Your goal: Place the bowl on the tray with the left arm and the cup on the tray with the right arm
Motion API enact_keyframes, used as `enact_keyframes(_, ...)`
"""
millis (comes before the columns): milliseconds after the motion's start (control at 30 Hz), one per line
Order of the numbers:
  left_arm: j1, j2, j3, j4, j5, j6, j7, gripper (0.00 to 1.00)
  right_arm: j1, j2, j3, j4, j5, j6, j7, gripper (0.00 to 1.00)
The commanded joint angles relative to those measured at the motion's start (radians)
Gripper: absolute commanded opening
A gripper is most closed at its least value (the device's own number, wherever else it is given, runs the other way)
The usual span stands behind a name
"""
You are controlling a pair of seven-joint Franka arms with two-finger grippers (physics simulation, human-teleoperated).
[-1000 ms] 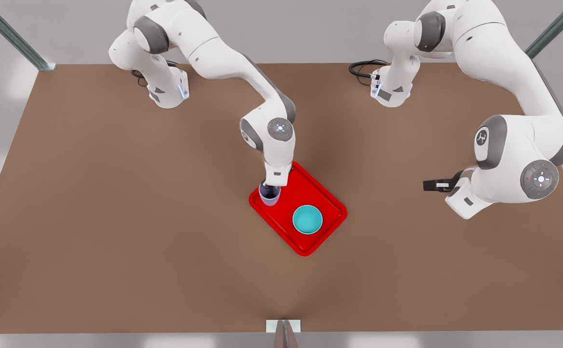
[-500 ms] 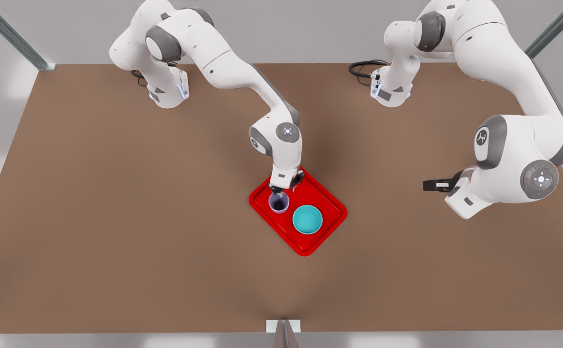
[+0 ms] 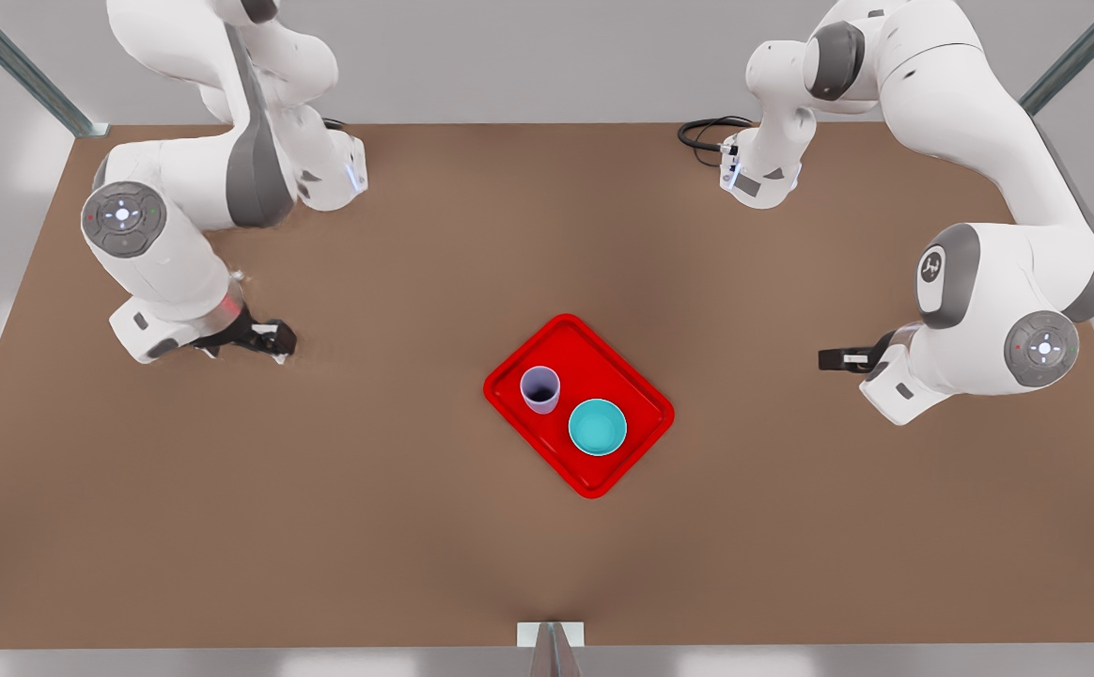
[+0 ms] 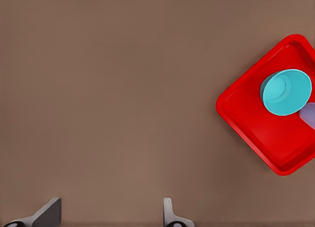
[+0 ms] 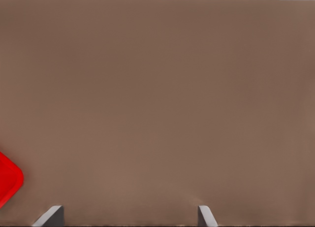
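The red tray (image 3: 624, 378) lies at the middle of the brown table. On it the lavender cup (image 3: 539, 389) stands upright, with the teal bowl (image 3: 597, 427) close beside it toward the front view's right. My right gripper (image 3: 274, 338) hangs open and empty over bare table, far off toward the front view's left. My left gripper (image 3: 834, 359) waits open and empty at the front view's right. In the left wrist view I see the tray (image 4: 256, 131), the bowl (image 4: 285, 92), an edge of the cup (image 4: 309, 114) and my open left gripper (image 4: 109, 217). The right wrist view has my open right gripper (image 5: 128, 217) and a tray corner (image 5: 7, 180).
Both arm bases stand at the back edge of the table, with a black cable (image 3: 705, 132) by the one at the front view's right. A small white bracket (image 3: 550, 635) sits at the front edge. Metal struts (image 3: 21, 66) rise at the back corners.
My right gripper let go of the cup on the tray and the arm swung far away toward the front view's left. The cup stays upright by the bowl. The left arm barely moved.
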Motion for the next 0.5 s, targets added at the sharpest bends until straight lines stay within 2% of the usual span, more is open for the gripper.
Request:
enact_keyframes(0,0.000,-0.001,0.000,0.000,0.003,-0.005,0.003,1.00,-0.041,-0.071,0.034,-0.008,-0.049,-0.281,-0.543,1.00)
enact_keyframes(167,0.002,-0.001,0.000,0.000,0.003,-0.005,0.001,1.00,-0.056,-0.137,0.034,-0.011,-0.052,-0.293,-0.533,1.00)
enact_keyframes(300,-0.001,-0.001,-0.001,0.000,0.003,-0.048,-0.005,1.00,-0.069,-0.073,0.032,0.000,-0.052,-0.322,-0.508,1.00)
enact_keyframes(467,-0.001,-0.009,-0.023,0.007,0.002,-0.075,-0.017,1.00,-0.066,-0.063,0.032,0.001,-0.052,-0.322,-0.493,1.00)
